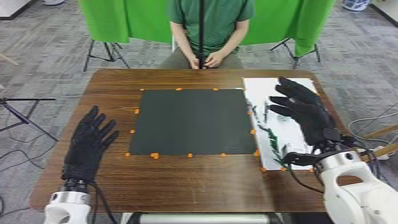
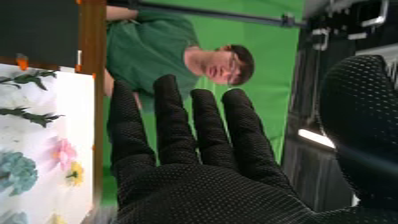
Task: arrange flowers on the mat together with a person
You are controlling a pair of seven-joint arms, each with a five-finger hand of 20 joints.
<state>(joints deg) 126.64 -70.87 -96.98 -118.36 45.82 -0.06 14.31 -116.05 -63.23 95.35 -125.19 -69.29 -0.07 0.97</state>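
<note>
Right robot hand (image 1: 308, 114), flowers (image 2: 64, 154) below it on white sheet (image 1: 259, 90).

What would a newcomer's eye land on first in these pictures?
Probably the dark mat at the table's middle, edged with orange marks. Next comes the black-gloved right hand, open over the white sheet on the table's right side. In the right wrist view, a pink flower and a yellow one stand out against that sheet.
</note>
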